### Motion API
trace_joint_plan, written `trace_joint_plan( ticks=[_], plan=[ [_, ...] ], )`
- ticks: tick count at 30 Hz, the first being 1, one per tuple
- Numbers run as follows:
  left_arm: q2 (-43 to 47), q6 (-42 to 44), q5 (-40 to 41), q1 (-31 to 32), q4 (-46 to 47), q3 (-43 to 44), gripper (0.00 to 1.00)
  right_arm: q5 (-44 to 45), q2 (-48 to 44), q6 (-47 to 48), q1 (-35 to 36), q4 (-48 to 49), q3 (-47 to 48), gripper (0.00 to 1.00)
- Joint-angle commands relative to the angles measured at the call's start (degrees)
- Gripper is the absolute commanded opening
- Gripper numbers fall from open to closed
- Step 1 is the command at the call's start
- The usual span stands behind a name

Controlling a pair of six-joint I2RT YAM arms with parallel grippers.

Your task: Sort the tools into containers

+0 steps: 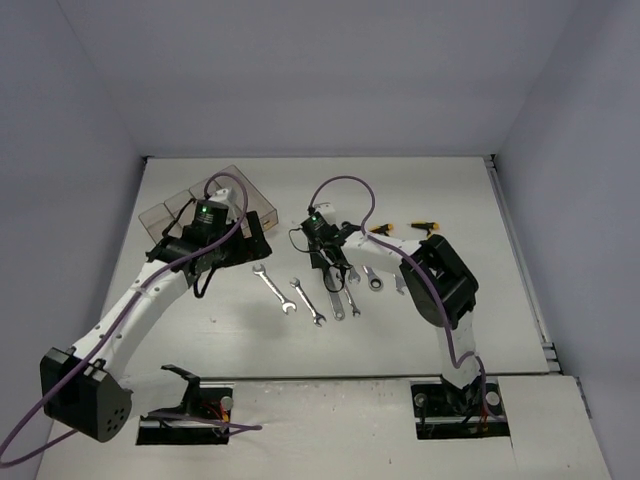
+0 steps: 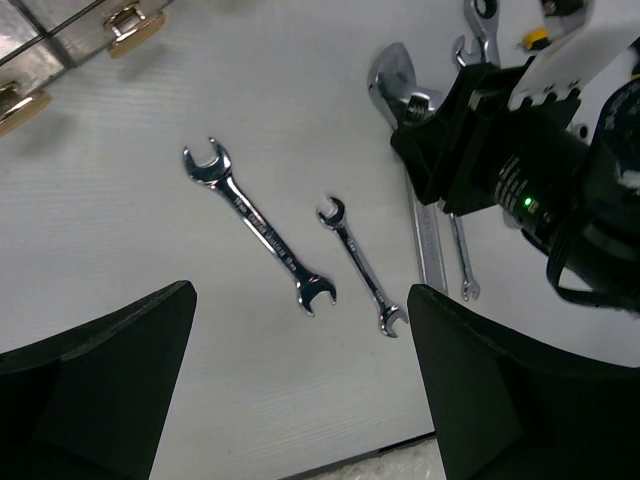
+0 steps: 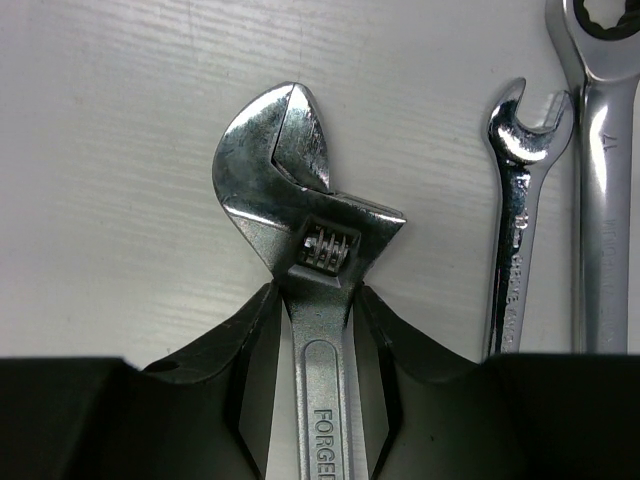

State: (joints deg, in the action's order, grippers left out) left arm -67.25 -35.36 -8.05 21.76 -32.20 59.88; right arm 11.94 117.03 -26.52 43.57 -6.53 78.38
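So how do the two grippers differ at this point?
Left gripper stands wide open and empty; right gripper is shut on the adjustable wrench, just below its head. Left gripper looks down on two loose wrenches; right gripper is down at its wrench. Both have black fingers.

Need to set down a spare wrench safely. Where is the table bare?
Bare: the far strip beyond the containers and yellow-handled tools, and the table's right side. Crowded: the middle, where the right gripper grips the adjustable wrench among other wrenches.
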Motion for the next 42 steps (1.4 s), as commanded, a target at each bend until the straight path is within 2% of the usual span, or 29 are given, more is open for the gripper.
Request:
trace_joint_plan(
  ticks=[1,16,36,42],
  plan=[
    [-2.88,-3.7,-4.15,0.09,12.13,-0.31,0.85,-1.94,-6.47,4.03,0.29,3.55,-3.13,0.0],
    [-11.22,-5.01,-9.6,0.13,21.5,1.16,0.85,-6.88,-15.85,9.03,0.29,15.25,-10.82,0.0],
    [-20.55,-6.92,-16.47,0.3,31.23,0.85,0.85,-14.14,-21.41,10.35,0.2,21.13,-12.55,0.0],
    [-22.5,-7.41,-16.83,0.3,35.36,0.71,0.82,-15.06,-22.11,10.33,0.27,21.72,-12.89,0.0]
  ],
)
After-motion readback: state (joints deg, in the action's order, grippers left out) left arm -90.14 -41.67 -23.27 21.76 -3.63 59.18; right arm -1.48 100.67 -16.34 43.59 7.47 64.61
